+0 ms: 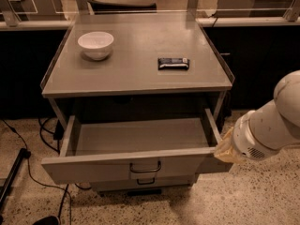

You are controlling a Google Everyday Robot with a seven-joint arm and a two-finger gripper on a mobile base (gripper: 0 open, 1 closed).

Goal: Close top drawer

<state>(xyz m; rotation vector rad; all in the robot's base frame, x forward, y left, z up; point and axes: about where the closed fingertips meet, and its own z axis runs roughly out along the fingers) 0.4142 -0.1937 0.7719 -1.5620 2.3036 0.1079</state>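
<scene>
The top drawer is a wide shallow grey drawer, pulled far out of the grey cabinet and empty inside. Its long front panel carries a small dark loop handle at its centre. My gripper is at the end of the white arm that comes in from the right. It sits at the drawer's front right corner, touching or nearly touching the panel's end. Its yellowish fingers show.
A white bowl and a dark wrapped bar lie on the cabinet top. A lower drawer front with a similar handle sits under the top drawer. Cables run over the speckled floor at left.
</scene>
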